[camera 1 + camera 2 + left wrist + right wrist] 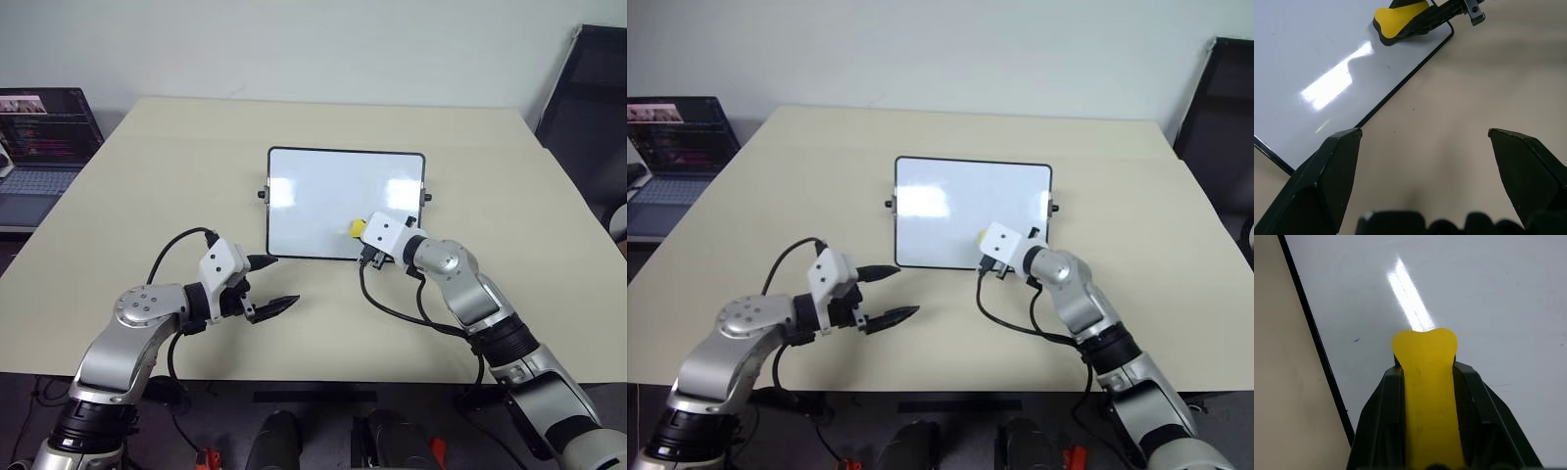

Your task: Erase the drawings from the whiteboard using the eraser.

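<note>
While L gripper (pixel 274 286) gapes wide, R gripper (pixel 1425 377) clamps eraser (pixel 1426 382) over whiteboard (pixel 323 196).

Bright, even light falls from overhead. Two soft white patches of glare sit on the glossy whiteboard (pixel 333 201), and a streak of glare shows on it in both wrist views. Soft shadows lie on the desk (pixel 147 196) under the arms. The nearest black fingers (pixel 1327 181) look slightly soft.

Eraser (pixel 358 227) on whiteboard (pixel 323 201), R-side.
</note>
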